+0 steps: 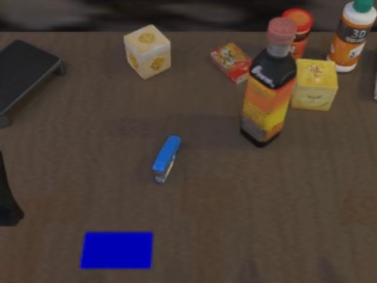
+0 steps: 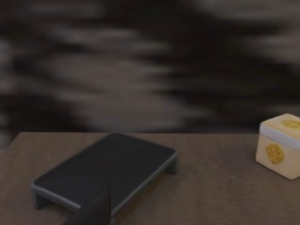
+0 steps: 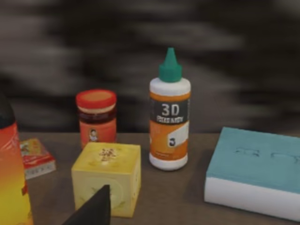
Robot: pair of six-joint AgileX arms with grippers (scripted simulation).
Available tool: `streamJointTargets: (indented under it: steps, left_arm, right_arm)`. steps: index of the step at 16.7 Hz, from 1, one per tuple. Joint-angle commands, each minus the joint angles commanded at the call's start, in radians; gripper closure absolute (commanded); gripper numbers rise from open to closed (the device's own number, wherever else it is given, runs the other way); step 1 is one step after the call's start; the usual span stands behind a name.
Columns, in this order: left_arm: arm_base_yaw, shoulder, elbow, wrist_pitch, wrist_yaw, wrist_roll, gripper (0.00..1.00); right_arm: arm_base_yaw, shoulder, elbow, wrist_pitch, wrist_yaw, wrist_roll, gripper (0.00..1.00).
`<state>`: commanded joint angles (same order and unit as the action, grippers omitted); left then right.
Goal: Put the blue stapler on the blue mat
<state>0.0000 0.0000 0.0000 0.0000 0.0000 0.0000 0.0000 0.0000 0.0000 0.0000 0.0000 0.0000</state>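
Observation:
The blue stapler [image 1: 167, 158] lies flat near the middle of the table, its light blue top up and its long axis slanting. The blue mat [image 1: 116, 250], a flat deep blue rectangle, lies near the front edge, left of and in front of the stapler, with nothing on it. My left gripper [image 1: 7, 203] is parked at the table's left edge, well away from both. Only a dark tip of it [image 2: 93, 211] shows in the left wrist view. My right gripper is out of the top view. A dark tip of it [image 3: 93, 208] shows in the right wrist view.
A dark grey raised tray [image 1: 23, 73] stands at the back left. Along the back stand a cream cube [image 1: 147, 51], a small red box [image 1: 231, 62], a tall dark bottle [image 1: 269, 94], a yellow cube [image 1: 314, 84], a red-lidded jar [image 1: 297, 26] and a glue bottle [image 1: 351, 38]. A teal block [image 3: 255, 171] lies far right.

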Motion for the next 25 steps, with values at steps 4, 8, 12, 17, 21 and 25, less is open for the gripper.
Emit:
streamJointTargets:
  steps: [4,8,12,17,21,25]
  left_arm:
    - [-0.01,0.03,0.03,-0.022,0.001,-0.004,0.0]
    - [-0.061,0.216,0.215,-0.143,0.002,-0.023,0.0]
    - [-0.14,0.573,0.542,-0.344,-0.001,-0.052,0.0]
    - [-0.26,1.17,1.027,-0.653,-0.004,-0.092,0.0]
    - [-0.357,1.612,1.388,-0.898,-0.005,-0.123,0.0]
    - [-0.44,1.966,1.705,-1.101,-0.003,-0.152,0.0]
  right_arm:
    - [0.0,0.0,0.0,0.0,0.0,0.0,0.0]
    - [0.0,0.0,0.0,0.0,0.0,0.0,0.0]
    - [0.0,0.0,0.0,0.0,0.0,0.0,0.0]
    - [0.0,0.0,0.0,0.0,0.0,0.0,0.0]
    - [0.0,0.0,0.0,0.0,0.0,0.0,0.0]
    - [0.0,0.0,0.0,0.0,0.0,0.0,0.0]
